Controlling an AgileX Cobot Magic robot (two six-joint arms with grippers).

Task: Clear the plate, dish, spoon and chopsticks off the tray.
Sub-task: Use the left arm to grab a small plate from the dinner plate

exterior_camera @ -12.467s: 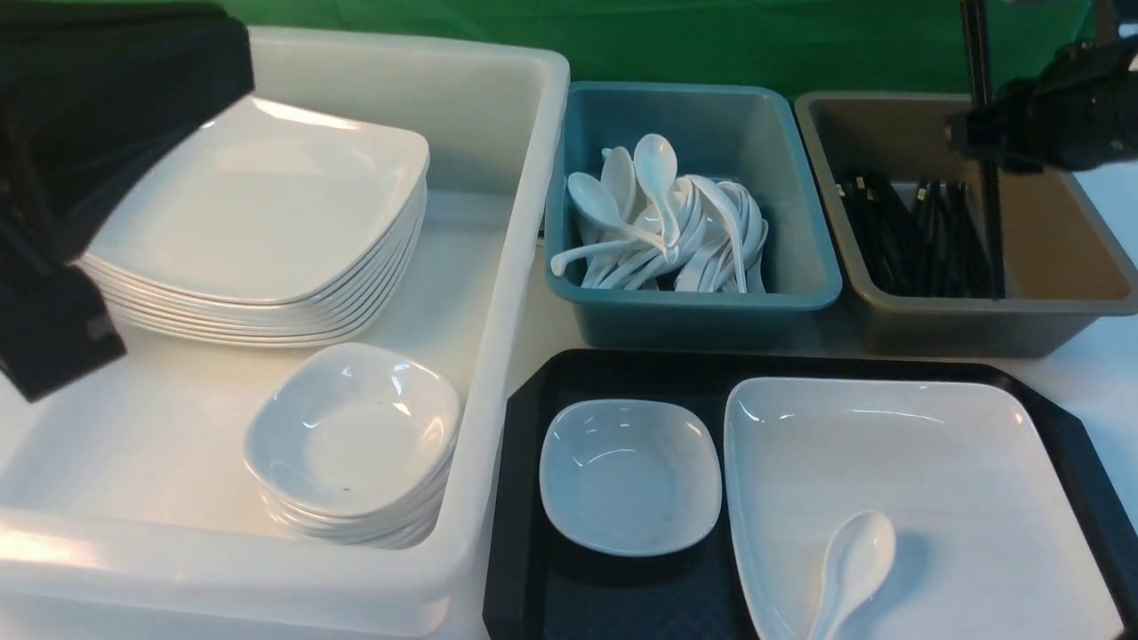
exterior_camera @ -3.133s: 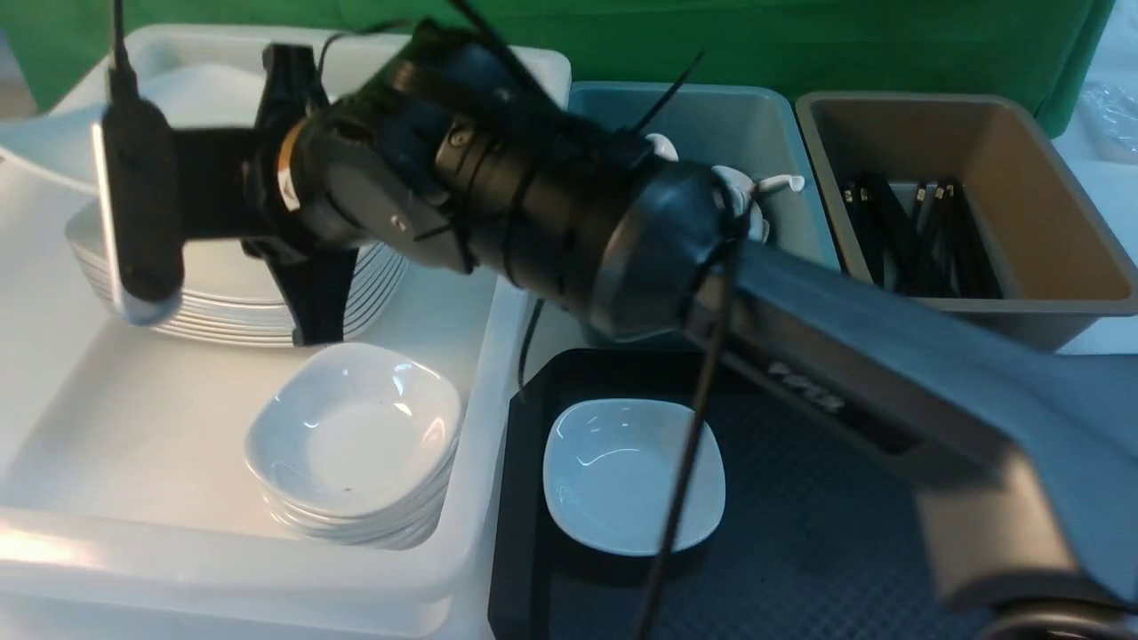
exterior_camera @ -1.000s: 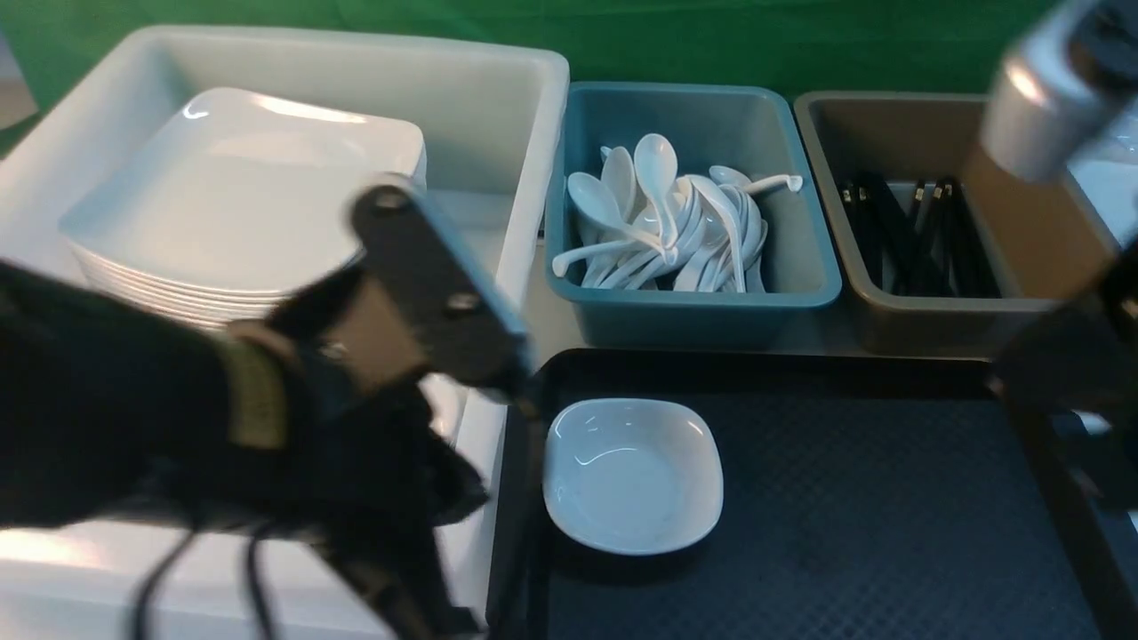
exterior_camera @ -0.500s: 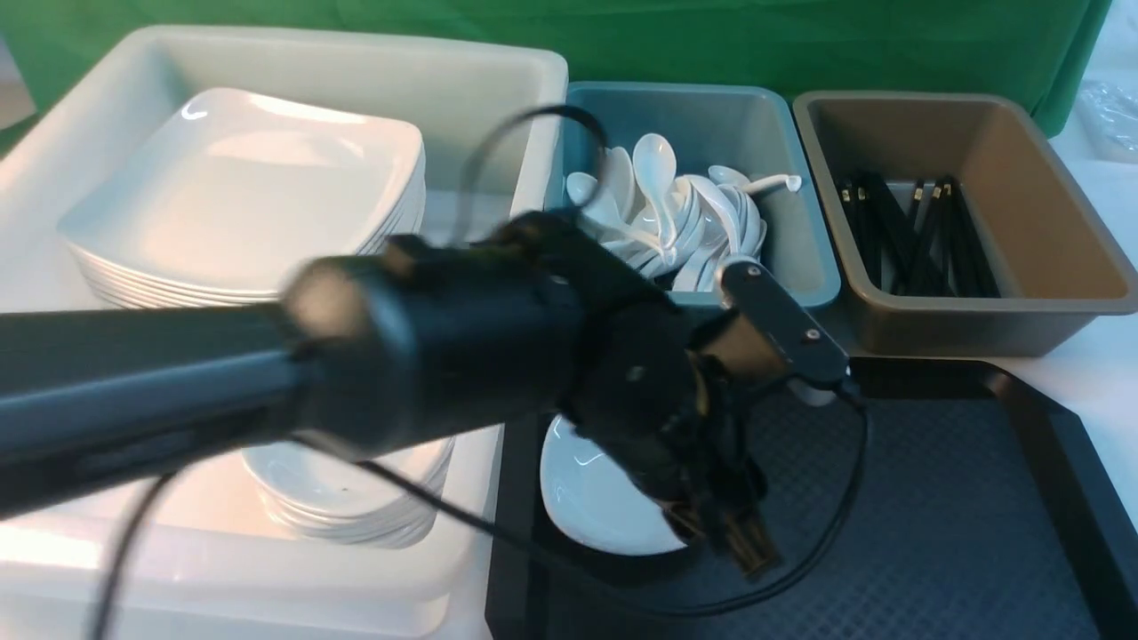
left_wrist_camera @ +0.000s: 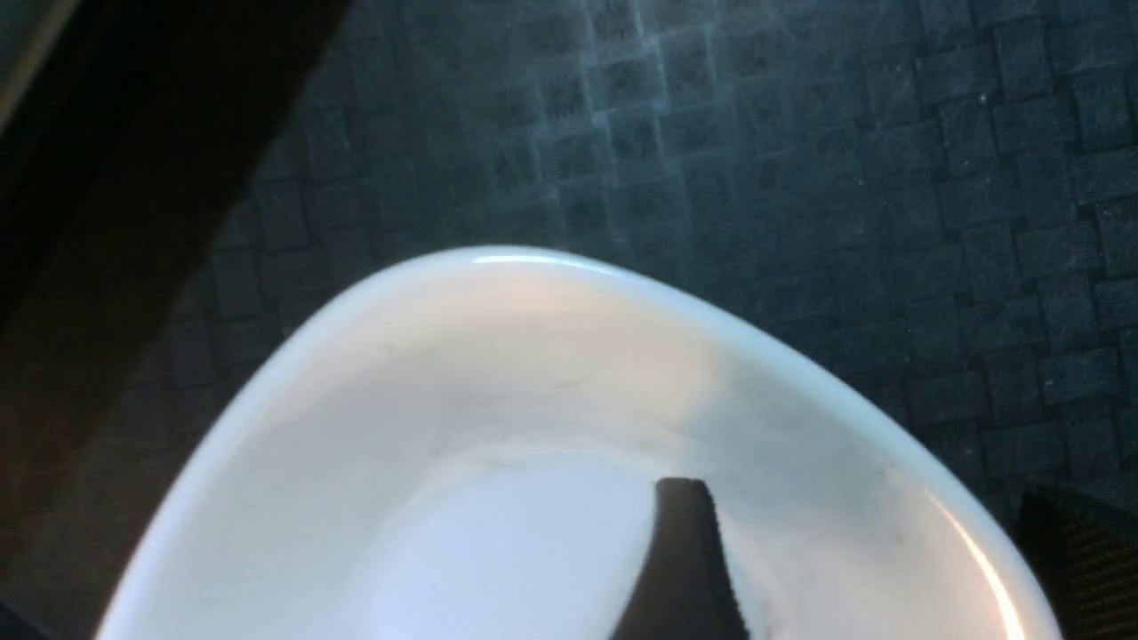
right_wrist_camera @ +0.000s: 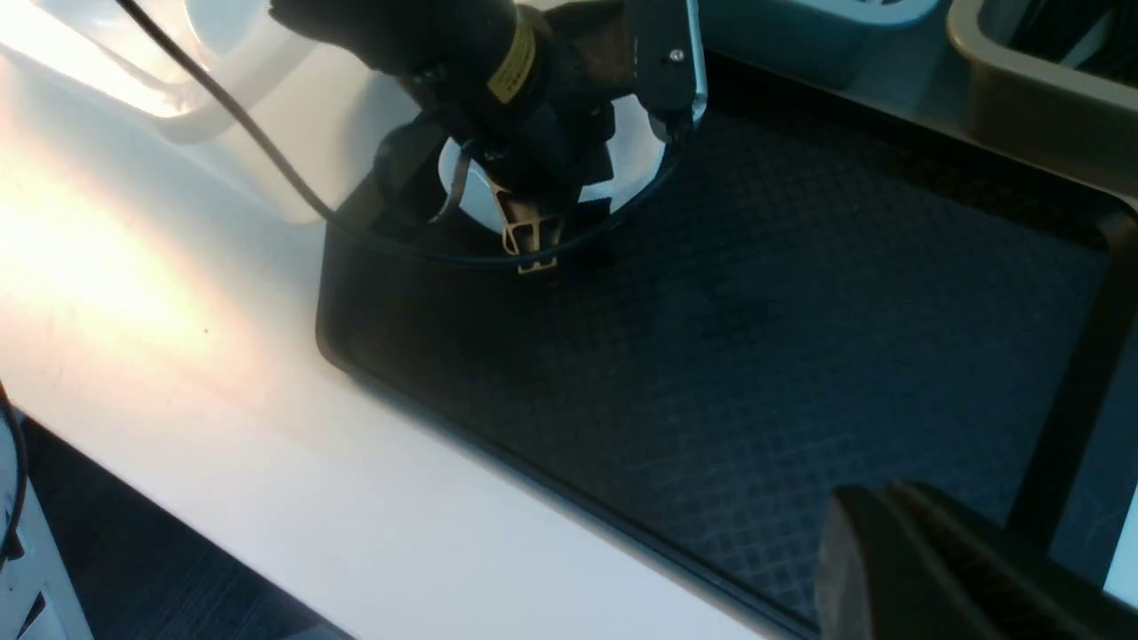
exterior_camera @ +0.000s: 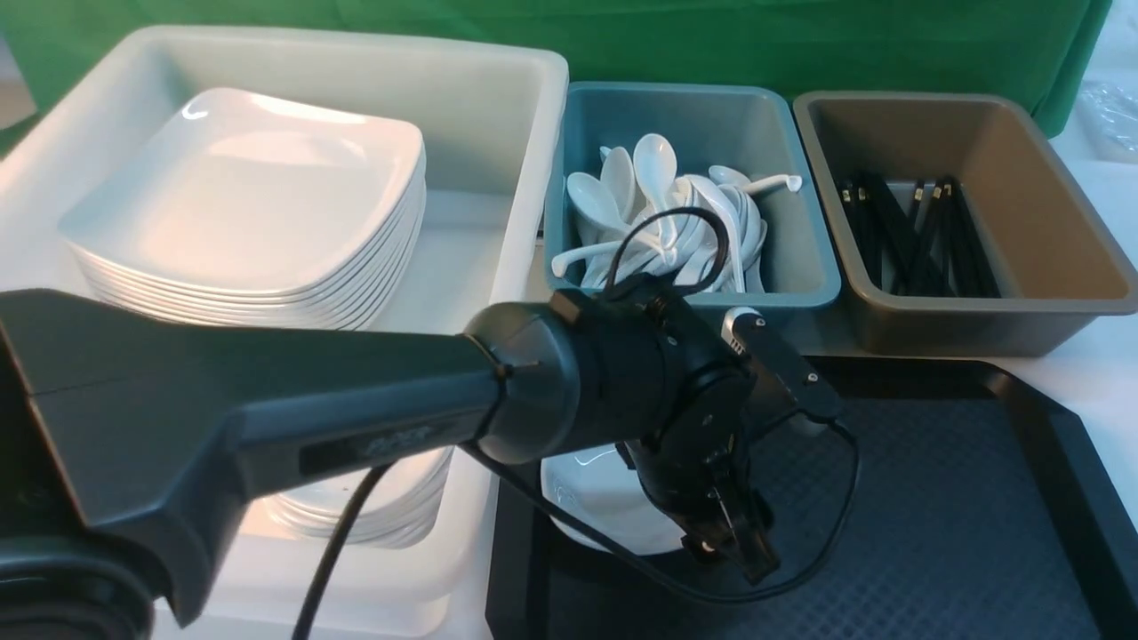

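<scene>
Tray [exterior_camera: 933, 516]: black, near right of the scene. Its floor is bare but for one item. We count no plate, no spoon and no chopsticks on it, and we judge those three parts of the job done.

Dish [exterior_camera: 596, 493]: white, the last item left. It sits flat at the tray's left side, just beside the tub, and is not yet lifted.

Left gripper [exterior_camera: 733, 556]: reaches in from the left over the dish, jaws spread. In the left wrist view one finger [left_wrist_camera: 685, 551] points down inside the bowl and the other stands outside the rim. The dish's near right rim lies between them, and we see neither one pressing on it.

Right gripper [right_wrist_camera: 876, 542]: near the tray's right side, well apart from the dish. It is clenched on nothing and does not show in the front view.

Tub [exterior_camera: 524, 178]: white, left of the tray. It holds a plate stack [exterior_camera: 249, 196] at the far end and a dish stack [exterior_camera: 409, 498] at the near end, which is mostly hidden behind the left arm.

Teal bin [exterior_camera: 693, 307]: beyond the tray, holds a spoon pile [exterior_camera: 667, 222].

Brown bin [exterior_camera: 1049, 222]: right of the teal one, holds black sticks [exterior_camera: 916, 240].

Outstanding, by our estimate: closing on the rim, lifting the dish, and carrying it left to the dish stack.
</scene>
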